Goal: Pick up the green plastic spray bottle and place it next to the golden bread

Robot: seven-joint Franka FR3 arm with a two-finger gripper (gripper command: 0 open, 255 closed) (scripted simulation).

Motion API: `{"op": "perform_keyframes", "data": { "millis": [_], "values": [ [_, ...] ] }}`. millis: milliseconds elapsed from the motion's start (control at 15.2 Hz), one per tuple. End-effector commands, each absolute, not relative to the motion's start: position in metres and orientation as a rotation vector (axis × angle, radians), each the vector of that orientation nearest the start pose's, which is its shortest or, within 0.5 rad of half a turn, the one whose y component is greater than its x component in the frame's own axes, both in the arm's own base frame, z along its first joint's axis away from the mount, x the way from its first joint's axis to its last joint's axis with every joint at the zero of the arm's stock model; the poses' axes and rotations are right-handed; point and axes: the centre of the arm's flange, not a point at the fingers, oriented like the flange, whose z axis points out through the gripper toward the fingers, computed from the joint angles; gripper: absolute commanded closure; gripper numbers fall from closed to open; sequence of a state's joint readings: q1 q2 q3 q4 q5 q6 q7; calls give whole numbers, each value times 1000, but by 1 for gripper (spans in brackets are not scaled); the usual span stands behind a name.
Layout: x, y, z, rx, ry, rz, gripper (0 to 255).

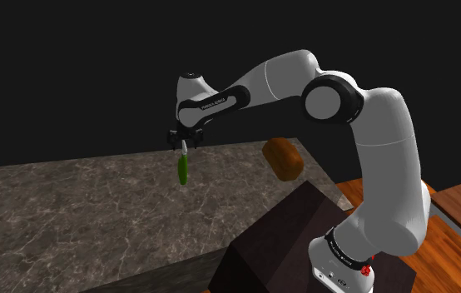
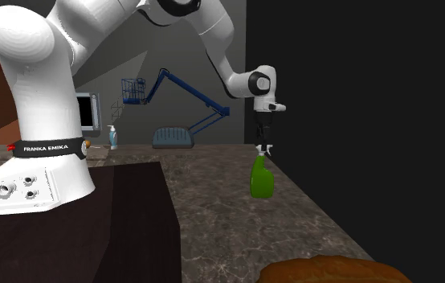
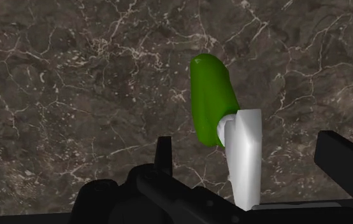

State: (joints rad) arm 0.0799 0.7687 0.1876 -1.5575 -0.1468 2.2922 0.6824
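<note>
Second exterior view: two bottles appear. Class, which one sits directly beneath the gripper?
The green spray bottle: the gripper hangs right above its top. The small pale bottle stands far back, near the microwave.

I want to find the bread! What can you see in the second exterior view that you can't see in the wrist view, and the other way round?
The second exterior view gives the brown bread at the counter's near end, the white arm and a blue crane-like machine far behind. The wrist view gives the bottle's white spray head up close, between black fingers that stand apart from it. Both show the green bottle, the gripper above it and the dark marbled counter.
</note>
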Motion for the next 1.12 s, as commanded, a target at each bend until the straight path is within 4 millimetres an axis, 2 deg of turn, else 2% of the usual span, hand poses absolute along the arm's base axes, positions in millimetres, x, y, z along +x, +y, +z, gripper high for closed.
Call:
{"op": "perform_keyframes", "data": {
  "millis": [0, 462, 528, 1056],
  "values": [
    [682, 164, 188, -3078, 571, 40, 0],
    [682, 164, 188, -3078, 571, 40, 0],
    [682, 164, 188, -3078, 571, 40, 255],
    [682, 164, 188, -3078, 571, 40, 255]
  ]
}}
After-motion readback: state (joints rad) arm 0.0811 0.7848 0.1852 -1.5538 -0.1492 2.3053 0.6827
